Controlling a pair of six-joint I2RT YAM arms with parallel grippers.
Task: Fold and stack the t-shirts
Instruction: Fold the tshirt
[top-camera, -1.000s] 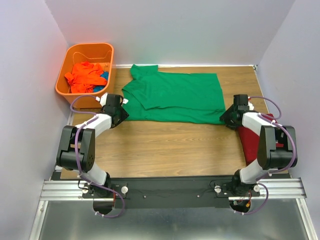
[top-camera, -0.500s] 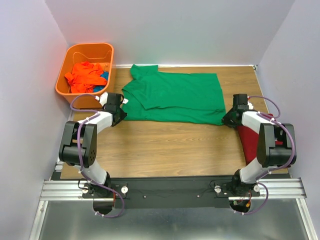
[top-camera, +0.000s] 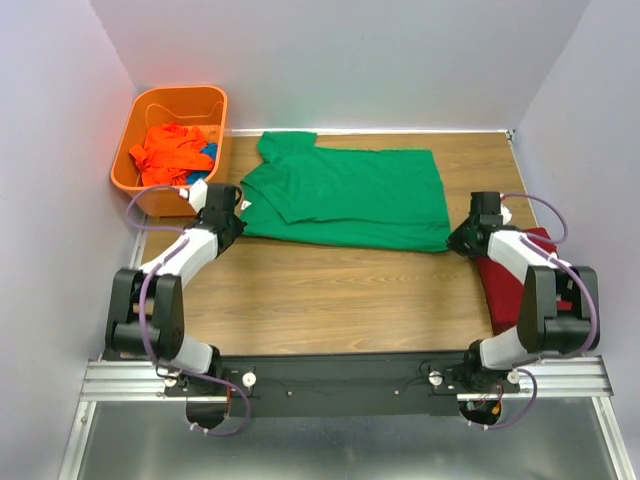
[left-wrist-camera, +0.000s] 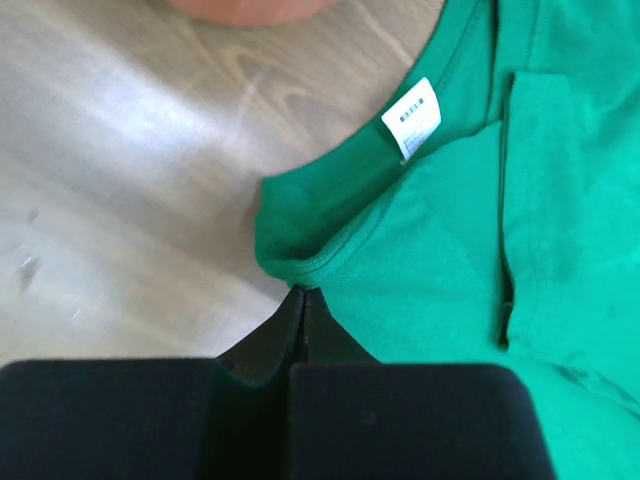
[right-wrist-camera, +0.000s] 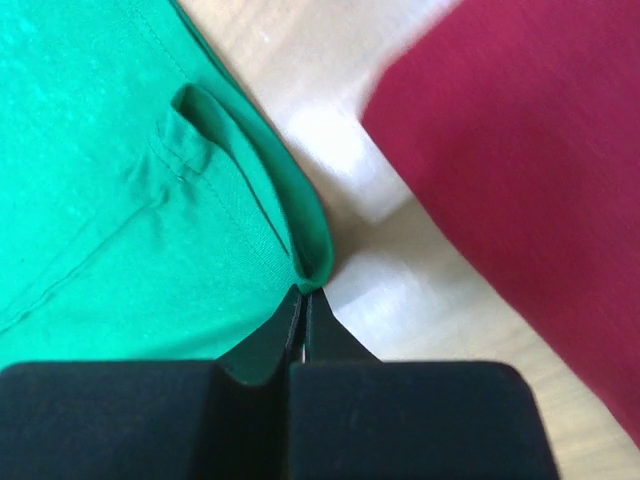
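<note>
Your left gripper (left-wrist-camera: 303, 300) had its jaws pinched together on the neck-side edge of the green t-shirt (top-camera: 350, 195), at the end nearest the orange basket (top-camera: 135, 180). Your right gripper (right-wrist-camera: 303, 295) was clamped on the hem corner at the end farthest from the basket. The shirt lay spread just beside the basket, and the dark red t-shirt (top-camera: 500, 280) lay beyond it, well apart from the basket. Both bites looked thin, so a quick lift might slip the cloth free, and uneven pulls could skew the fold.
</note>
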